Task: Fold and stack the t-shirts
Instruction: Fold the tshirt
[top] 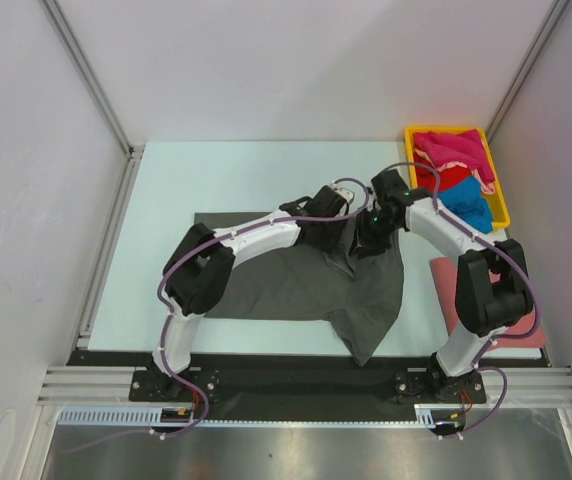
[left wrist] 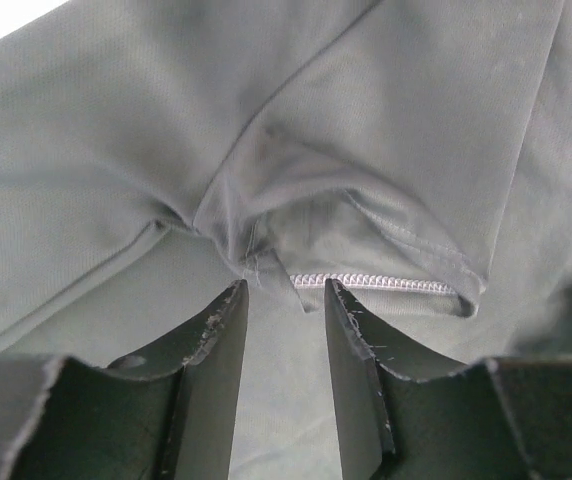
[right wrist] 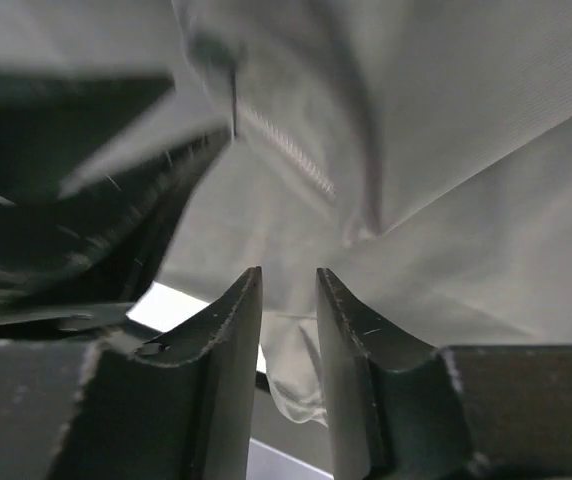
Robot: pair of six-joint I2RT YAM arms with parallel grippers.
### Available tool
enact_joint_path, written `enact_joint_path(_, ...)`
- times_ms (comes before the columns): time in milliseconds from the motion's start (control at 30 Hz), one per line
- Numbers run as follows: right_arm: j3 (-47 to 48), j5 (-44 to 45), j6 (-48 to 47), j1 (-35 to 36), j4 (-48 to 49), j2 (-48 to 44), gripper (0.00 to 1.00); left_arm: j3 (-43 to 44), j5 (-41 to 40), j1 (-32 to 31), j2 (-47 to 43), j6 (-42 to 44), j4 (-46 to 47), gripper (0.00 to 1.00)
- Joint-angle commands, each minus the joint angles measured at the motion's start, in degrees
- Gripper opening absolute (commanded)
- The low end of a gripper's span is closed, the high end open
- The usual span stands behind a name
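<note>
White table (top: 166, 200): L gripper (left wrist: 284, 285) jaws part-way apart, grey shirt (top: 296, 285) collar bunched just ahead of tips. R gripper (right wrist: 288, 272) close beside, narrow gap w/ cloth in it. Grip unclear on both. Prob. paired on one edge so the fold carries evenly.

The dark grey t-shirt (left wrist: 386, 120) is matt cloth, the yellow tray (top: 446, 128) glossy plastic.
</note>
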Motion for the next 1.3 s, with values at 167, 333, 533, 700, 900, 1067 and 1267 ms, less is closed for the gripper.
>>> enact_joint_path(167,-7.1,0.3,4.7,2.7,4.7,-0.5,0.34,3.9,2.3,2.0,2.6,-3.4,-1.3,0.36)
enact_joint_path(333,-9.4,0.1,6.5,3.8,5.6,-0.7,0.38,2.1,4.7,3.0,2.6,-5.2,-0.3,0.41)
enact_joint_path(533,-8.9,3.3,6.2,3.9,5.6,2.1,0.38,2.1,8.8,4.7,4.2,-6.7,1.3,0.44)
enact_joint_path(700,-6.6,5.9,5.5,4.0,4.3,5.1,0.36,3.4,10.3,4.9,5.6,-6.8,0.9,0.40)
enact_joint_path(900,-4.0,7.3,4.6,4.1,3.0,7.6,0.30,3.6,11.3,5.7,6.4,-7.1,0.6,0.35)
enact_joint_path(1067,-3.7,9.6,4.2,4.1,2.0,7.4,0.25,1.5,10.4,6.3,5.3,-7.3,0.7,0.31)
enact_joint_path(1267,-5.3,11.0,4.0,4.1,0.5,6.4,0.20,-1.2,8.2,7.0,3.3,-7.2,0.2,0.28)
